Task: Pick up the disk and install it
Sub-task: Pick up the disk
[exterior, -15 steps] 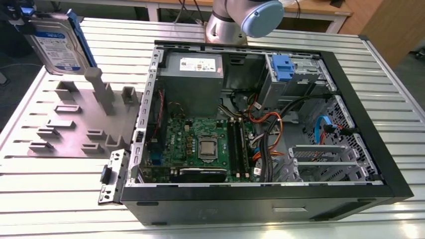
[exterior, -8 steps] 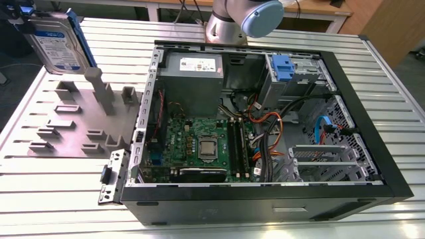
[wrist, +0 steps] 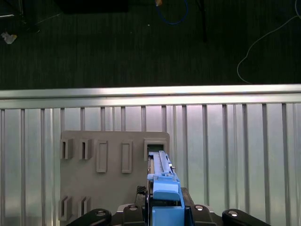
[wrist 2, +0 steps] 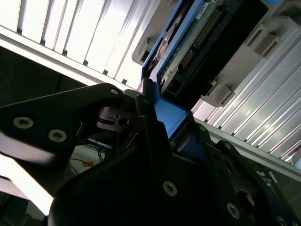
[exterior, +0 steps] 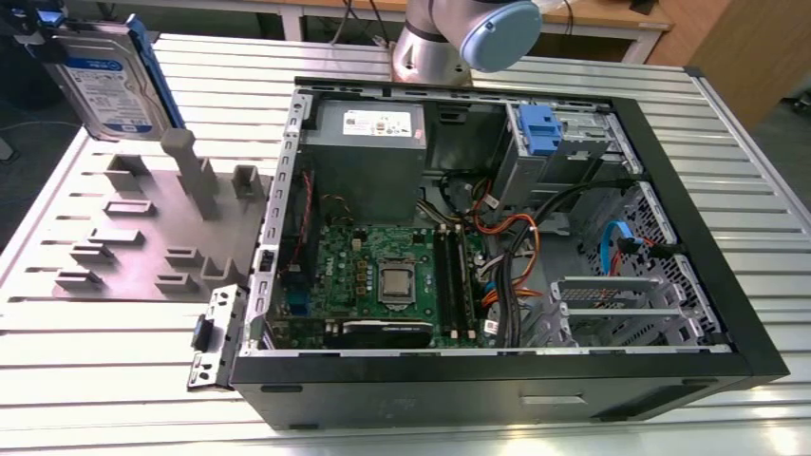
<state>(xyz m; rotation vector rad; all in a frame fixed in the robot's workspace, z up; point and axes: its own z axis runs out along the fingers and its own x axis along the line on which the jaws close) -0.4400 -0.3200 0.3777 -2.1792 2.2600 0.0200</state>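
The disk (exterior: 112, 81), a silver-grey drive with a white-and-blue label in a blue bracket, stands on edge at the exterior view's far left, over the back of the grey holder plate (exterior: 133, 233). My gripper (exterior: 42, 19) grips its upper end. In both wrist views the black fingers are shut on the bracket's blue end (wrist: 165, 195) (wrist 2: 170, 117). In the first wrist view the disk's far end points at a slot (wrist: 154, 147) of the plate; I cannot tell whether it still rests in the slot.
An open black computer case (exterior: 709, 285) lies on the slatted metal table (exterior: 114, 351), with a motherboard (exterior: 380, 275), cables and a grey drive cage carrying a fixed blue handle (exterior: 538, 126). The arm's base (exterior: 450, 38) stands behind the case.
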